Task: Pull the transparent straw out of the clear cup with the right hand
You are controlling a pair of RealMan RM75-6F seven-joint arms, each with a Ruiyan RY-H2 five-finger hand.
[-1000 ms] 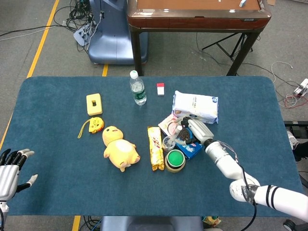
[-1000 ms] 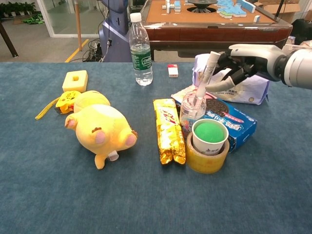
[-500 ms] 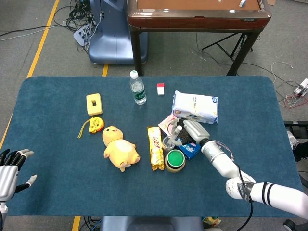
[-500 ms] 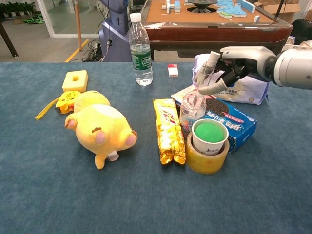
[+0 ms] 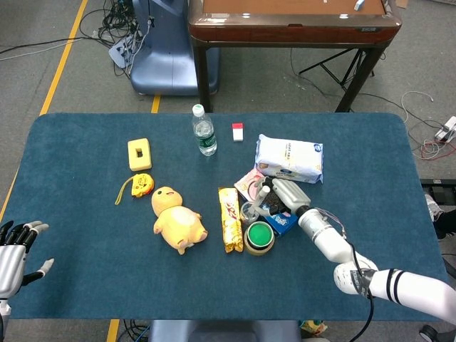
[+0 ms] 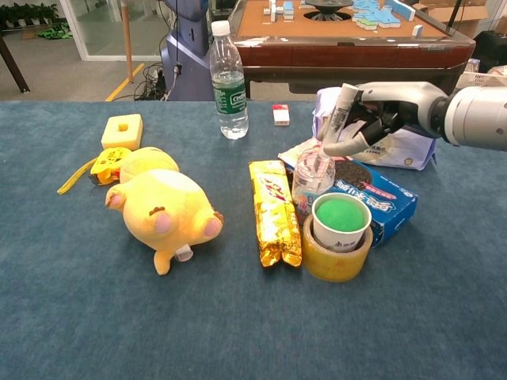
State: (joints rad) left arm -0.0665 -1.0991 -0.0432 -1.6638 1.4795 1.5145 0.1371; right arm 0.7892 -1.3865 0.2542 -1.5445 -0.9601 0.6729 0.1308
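The clear cup (image 6: 311,182) (image 5: 250,211) stands upright on the blue table (image 6: 95,317), just behind a tape roll. The transparent straw (image 6: 341,107) (image 5: 262,195) leans out of the cup toward the upper right, its lower end still inside the cup. My right hand (image 6: 379,115) (image 5: 286,194) reaches in from the right and pinches the straw's upper part between the thumb and the fingers. Far from all this, my left hand (image 5: 16,251) hovers at the table's near left edge, fingers spread and holding nothing.
A green-topped cup (image 6: 340,219) sits inside the yellow tape roll (image 6: 333,257) in front of the clear cup. A blue cookie box (image 6: 384,202), a yellow snack bar (image 6: 273,210), a white pack (image 5: 288,158), a water bottle (image 6: 228,83) and a yellow plush (image 6: 162,210) lie around.
My right hand stayed at the straw and its fingers closed slightly on the straw's upper part. The left hand stayed put.
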